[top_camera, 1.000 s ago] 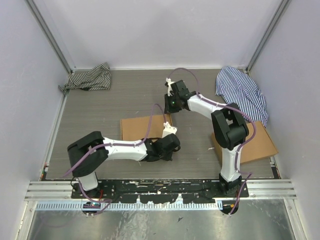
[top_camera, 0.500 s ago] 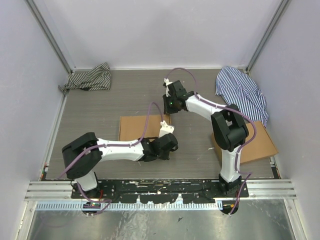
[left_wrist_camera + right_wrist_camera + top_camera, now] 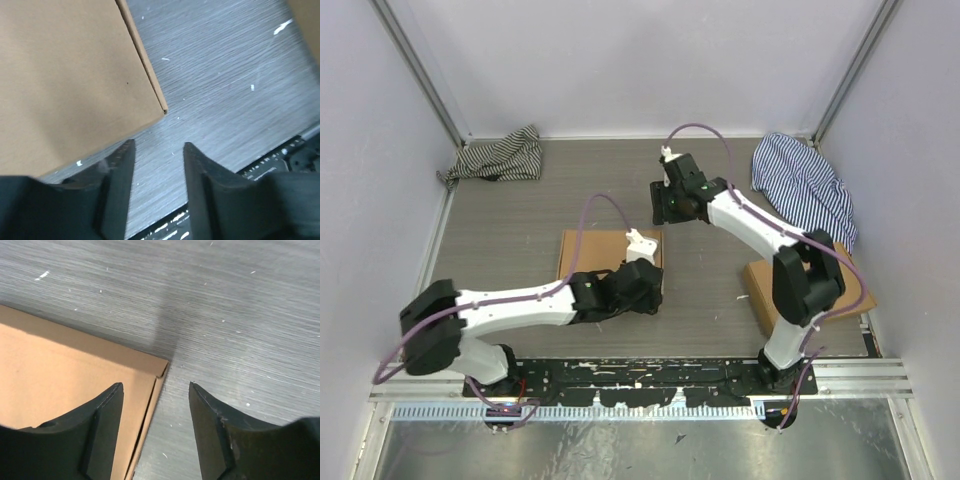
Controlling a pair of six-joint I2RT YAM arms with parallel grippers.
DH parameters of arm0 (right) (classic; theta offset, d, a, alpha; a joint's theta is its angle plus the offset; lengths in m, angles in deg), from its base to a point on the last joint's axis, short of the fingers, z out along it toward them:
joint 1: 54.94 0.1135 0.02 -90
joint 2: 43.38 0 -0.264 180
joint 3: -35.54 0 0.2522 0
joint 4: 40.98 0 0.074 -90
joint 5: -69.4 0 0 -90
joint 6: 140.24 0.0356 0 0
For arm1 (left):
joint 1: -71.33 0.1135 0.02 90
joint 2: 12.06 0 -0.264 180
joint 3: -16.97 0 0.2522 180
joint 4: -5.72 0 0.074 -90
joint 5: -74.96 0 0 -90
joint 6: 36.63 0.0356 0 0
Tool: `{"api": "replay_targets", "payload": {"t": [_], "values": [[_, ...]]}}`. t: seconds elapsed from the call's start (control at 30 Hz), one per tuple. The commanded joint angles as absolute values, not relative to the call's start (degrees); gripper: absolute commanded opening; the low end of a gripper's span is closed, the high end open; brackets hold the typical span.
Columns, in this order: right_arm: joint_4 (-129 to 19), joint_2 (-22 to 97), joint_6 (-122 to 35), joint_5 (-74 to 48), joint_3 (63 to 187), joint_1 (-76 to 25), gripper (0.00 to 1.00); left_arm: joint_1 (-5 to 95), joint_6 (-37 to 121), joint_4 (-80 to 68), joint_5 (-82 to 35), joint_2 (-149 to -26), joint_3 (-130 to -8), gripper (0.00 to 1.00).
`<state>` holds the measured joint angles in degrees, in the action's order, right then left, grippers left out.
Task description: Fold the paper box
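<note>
Both open: left claw (image 3: 157, 148), right claw (image 3: 156, 388) at paper box (image 3: 592, 256) corners.

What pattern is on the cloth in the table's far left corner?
The cloth has dark and white stripes; the top external view shows it best.

Lab robot cell: plain white walls (image 3: 650, 60), aluminium corner posts (image 3: 419, 70), slotted mounting rail (image 3: 420, 380) at grey tabletop (image 3: 520, 215) edge.
</note>
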<state>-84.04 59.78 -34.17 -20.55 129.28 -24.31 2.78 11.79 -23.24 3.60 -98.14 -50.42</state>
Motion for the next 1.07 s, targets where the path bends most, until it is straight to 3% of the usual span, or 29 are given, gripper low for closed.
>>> {"api": "replay_targets", "payload": {"t": [0.0,0.17,0.23,0.3,0.5,1.03], "values": [[-84.09,48.76,-32.44,-27.88,127.88,-24.67,0.65,2.34,12.11,-26.63,7.98,-88.1,-48.19,0.56],[-81.86,38.13,-31.63,-29.44,120.85,-24.79,0.86,2.97,14.65,-36.12,19.01,-76.33,-46.96,0.86],[-80.31,33.24,-31.08,-28.23,115.8,-24.79,1.0,5.29,14.94,-41.36,23.56,-72.63,-46.11,1.0],[-79.14,27.28,-30.33,-28.56,110.58,-24.77,1.0,11.1,16.17,-43.69,21.94,-69.11,-44.51,0.98],[-77.64,14.69,-28.59,-30.22,97.9,-24.79,1.0,36.43,20.29,-49.82,2.59,-62.61,-44.67,0.98],[-79.62,10.24,-29.25,-31.69,95.42,-24.78,1.0,37.98,25.7,-64.68,7.18,-59.78,-53.08,0.98]]}}
